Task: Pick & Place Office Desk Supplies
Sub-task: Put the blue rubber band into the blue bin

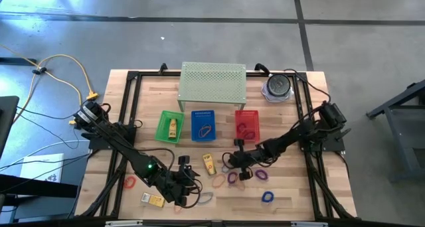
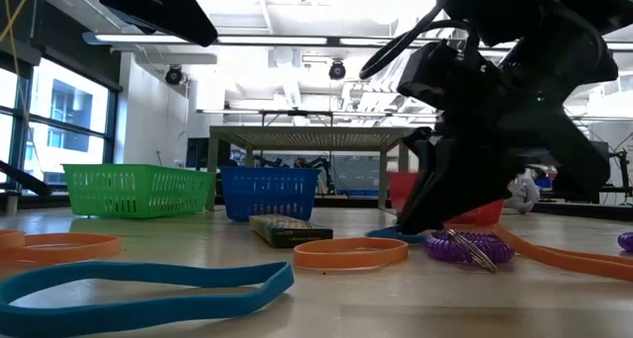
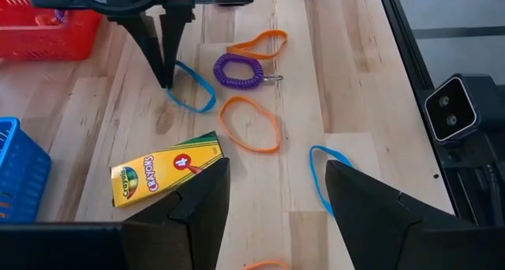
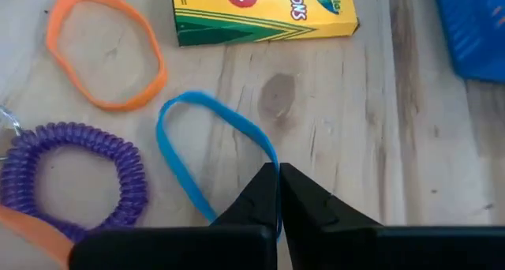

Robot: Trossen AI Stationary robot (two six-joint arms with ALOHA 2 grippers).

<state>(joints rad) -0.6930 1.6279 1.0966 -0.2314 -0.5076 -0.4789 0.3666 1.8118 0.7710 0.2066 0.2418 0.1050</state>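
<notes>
The right gripper (image 4: 278, 193) is down at the table in the middle of the scattered supplies, its two fingers pressed together on the edge of a blue rubber band (image 4: 207, 155) that lies flat on the wood. From the left wrist view the same closed fingertips stand upright on that band's far end. Just beside the band lie a purple coil loop (image 4: 75, 175) and an orange rubber band (image 4: 106, 53), and a yellow crayon box (image 4: 264, 13) rests a little beyond them, apart from the band.

The left gripper (image 3: 276, 191) hovers low over the near left part of the table, its jaws standing open with nothing between them; another blue band (image 3: 323, 175) lies under its fingers and the crayon box is just beside one finger.

Across the near half of the table (image 1: 292, 154) more loops in red, orange, purple and blue lie scattered, and a second yellow packet (image 1: 153, 200) sits near the front left edge. Farther back stand a green basket (image 1: 169, 127) holding a yellow packet, a blue basket (image 1: 204, 125) and a red basket (image 1: 247, 124) with loops inside. Behind them is a pale green perforated shelf (image 1: 212, 81), and a round grey-and-clear object (image 1: 278, 87) sits to its right.
</notes>
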